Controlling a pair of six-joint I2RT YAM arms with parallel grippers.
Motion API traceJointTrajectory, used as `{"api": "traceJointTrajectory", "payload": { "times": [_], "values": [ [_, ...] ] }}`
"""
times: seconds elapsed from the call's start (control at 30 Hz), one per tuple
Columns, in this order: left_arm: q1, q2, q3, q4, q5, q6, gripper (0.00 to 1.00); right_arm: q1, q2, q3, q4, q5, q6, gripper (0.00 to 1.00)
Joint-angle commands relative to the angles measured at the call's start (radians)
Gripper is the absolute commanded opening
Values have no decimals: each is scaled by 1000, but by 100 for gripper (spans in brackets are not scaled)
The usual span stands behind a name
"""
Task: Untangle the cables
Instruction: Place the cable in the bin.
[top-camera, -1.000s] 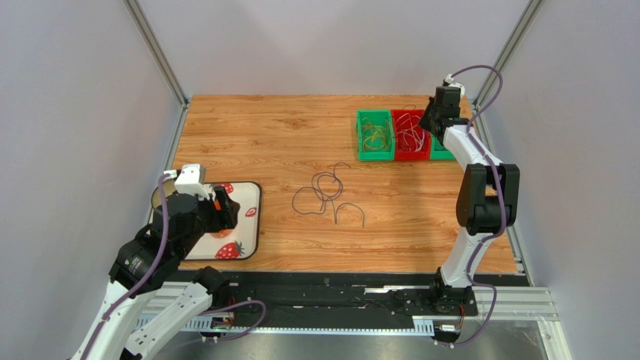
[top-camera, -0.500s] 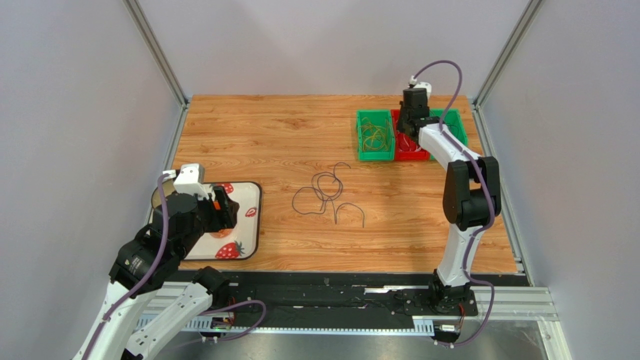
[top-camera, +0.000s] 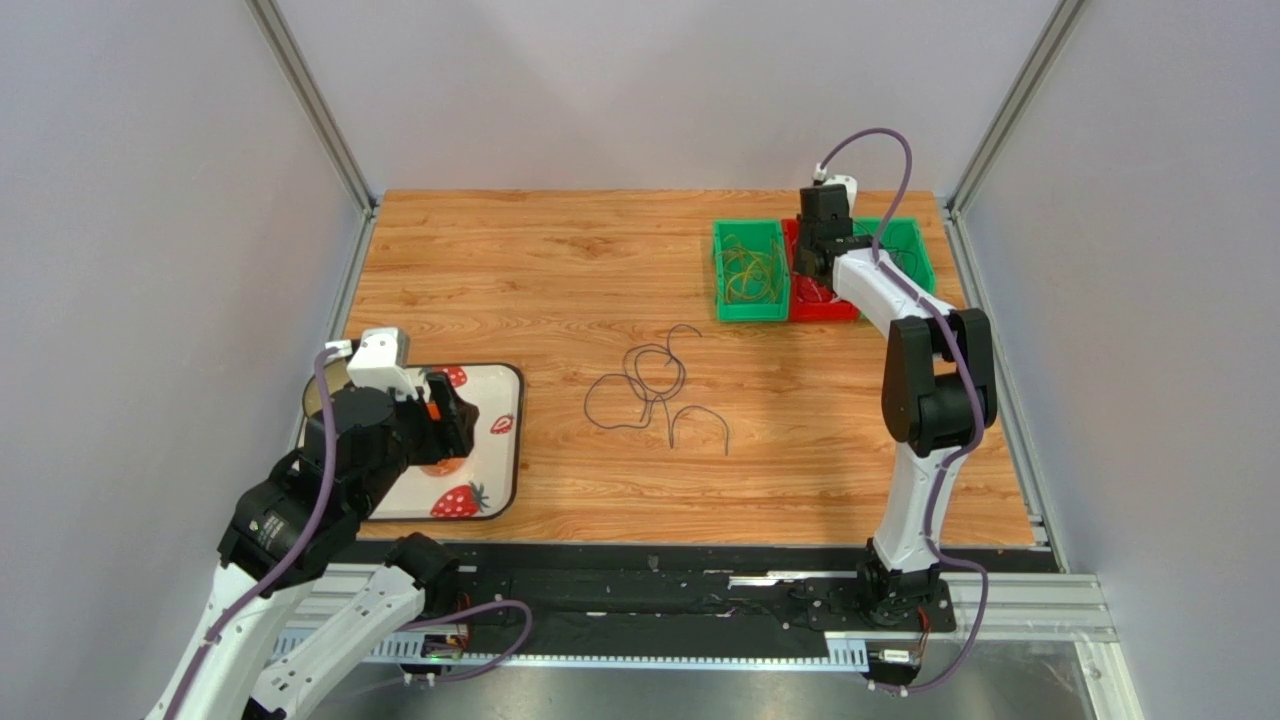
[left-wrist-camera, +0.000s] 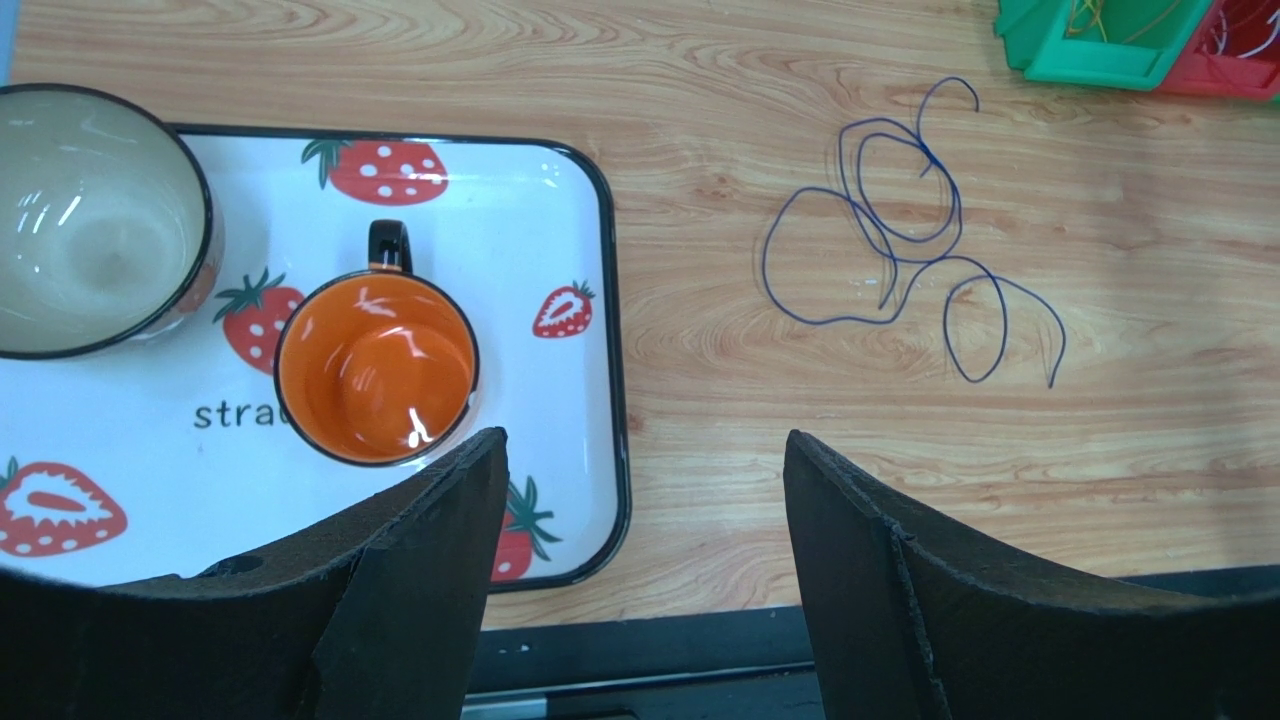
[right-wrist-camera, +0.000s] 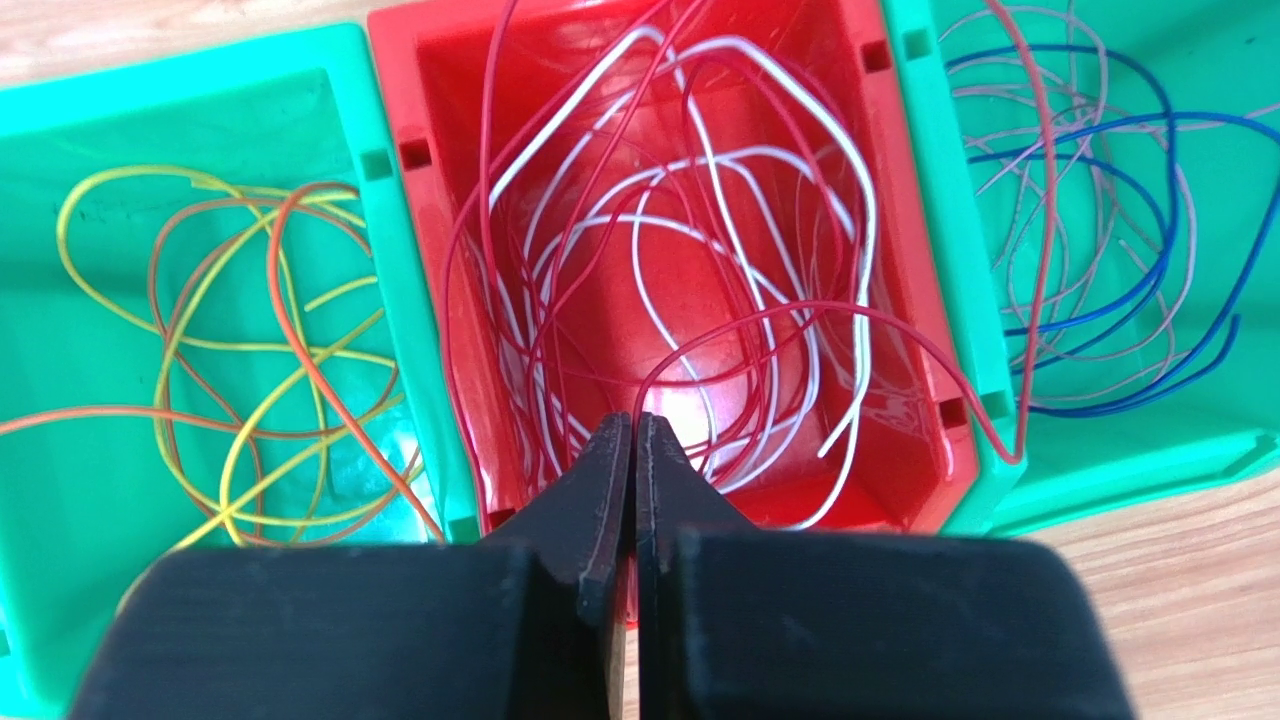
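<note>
A loose tangle of dark thin cables lies mid-table; it looks blue in the left wrist view. My right gripper hangs over the red bin. Its jaws are shut, and a red cable runs from the tips in an arc over the bin's right wall. The red bin holds red and white cables. My left gripper is open and empty above the tray's right edge, well left of the dark tangle.
A green bin left of the red one holds yellow and orange cables. A green bin on the right holds blue and pink cables. A strawberry tray carries an orange mug and a bowl.
My right gripper has moved a little left and down above the red bin. The left arm and the dark tangle have not moved.
</note>
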Motion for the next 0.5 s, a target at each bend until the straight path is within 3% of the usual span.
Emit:
{"api": "traceJointTrajectory", "payload": {
  "times": [0.0, 0.2, 0.47],
  "values": [
    [7, -14, -6, 21, 10, 4, 76, 4, -2, 49, -42, -32, -10, 9],
    [7, -20, -8, 22, 11, 6, 76, 3, -68, 75, -79, -76, -16, 30],
    [8, -23, -8, 22, 13, 7, 76, -16, -120, 179, -176, -63, 5, 42]
  ]
}}
